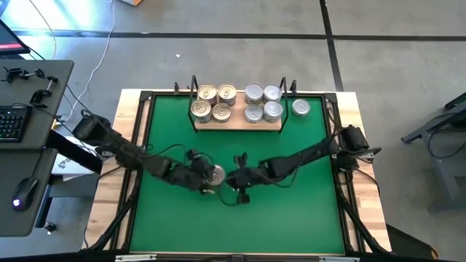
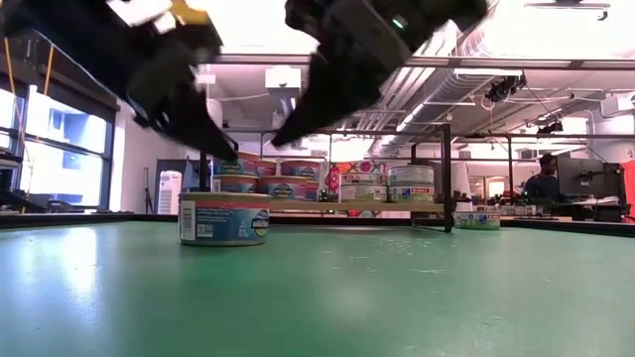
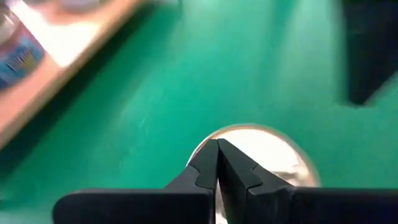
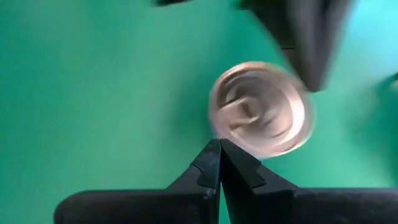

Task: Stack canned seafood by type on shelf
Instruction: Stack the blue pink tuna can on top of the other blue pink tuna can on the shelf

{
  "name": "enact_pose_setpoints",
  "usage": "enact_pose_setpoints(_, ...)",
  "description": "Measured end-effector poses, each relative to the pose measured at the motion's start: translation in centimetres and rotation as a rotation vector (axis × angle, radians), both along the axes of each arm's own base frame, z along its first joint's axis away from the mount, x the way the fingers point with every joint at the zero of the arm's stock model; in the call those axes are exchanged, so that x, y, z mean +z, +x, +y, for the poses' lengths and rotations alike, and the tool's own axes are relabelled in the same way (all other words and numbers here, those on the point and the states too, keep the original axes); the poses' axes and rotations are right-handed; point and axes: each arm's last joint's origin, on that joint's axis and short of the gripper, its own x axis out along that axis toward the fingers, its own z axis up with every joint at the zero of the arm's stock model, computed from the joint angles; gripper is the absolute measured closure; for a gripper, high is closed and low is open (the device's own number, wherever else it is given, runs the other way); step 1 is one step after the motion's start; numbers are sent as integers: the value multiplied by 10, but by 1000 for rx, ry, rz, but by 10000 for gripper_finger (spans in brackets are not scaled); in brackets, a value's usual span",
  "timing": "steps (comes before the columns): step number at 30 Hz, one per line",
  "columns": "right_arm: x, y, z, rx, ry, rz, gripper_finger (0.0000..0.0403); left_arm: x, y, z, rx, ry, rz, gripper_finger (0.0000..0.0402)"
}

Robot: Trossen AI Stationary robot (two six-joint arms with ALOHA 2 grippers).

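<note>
Shiny metal tin [image 1: 215, 174], pale wood shelf [image 1: 237, 125], matt green mat [image 1: 240, 218]

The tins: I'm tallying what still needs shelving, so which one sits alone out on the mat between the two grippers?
The silver-lidded tin mid-mat, under the left gripper. The others stand on the wooden shelf or just beside its right end.

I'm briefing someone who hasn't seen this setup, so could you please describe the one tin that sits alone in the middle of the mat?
Start at the green mat and the wooden shelf along its far edge. Nearer the front, the left gripper and right gripper meet mid-mat, both with jaws shut, over a silver-lidded tin. Unlike the tins on or beside the shelf, it stands alone on open mat.
</note>
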Motion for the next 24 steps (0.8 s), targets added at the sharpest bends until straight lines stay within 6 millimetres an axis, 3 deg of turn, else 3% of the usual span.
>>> enact_pose_setpoints(3, -18, -12, 14, 1, 25, -10, 402, -12, 7, 14, 2, -24, 74, 401)
enact_pose_setpoints(8, -29, -24, 27, -45, 41, -27, 402, -20, 12, 27, -17, -35, 144, 401)
enact_pose_setpoints(14, -29, -25, 30, -54, 30, -44, 402, -28, 7, 41, -4, -76, 142, 402)
enact_pose_setpoints(19, -26, -22, 30, -1, -11, -86, 402, -51, -9, 49, -39, -117, 203, 401)
enact_pose_setpoints(21, -24, -20, 31, 35, -55, -115, 394, -48, -7, 49, -49, -140, 135, 401)
enact_pose_setpoints(24, -20, -17, 30, 35, -170, -148, 361, -55, -13, 50, -49, -134, 168, 401)
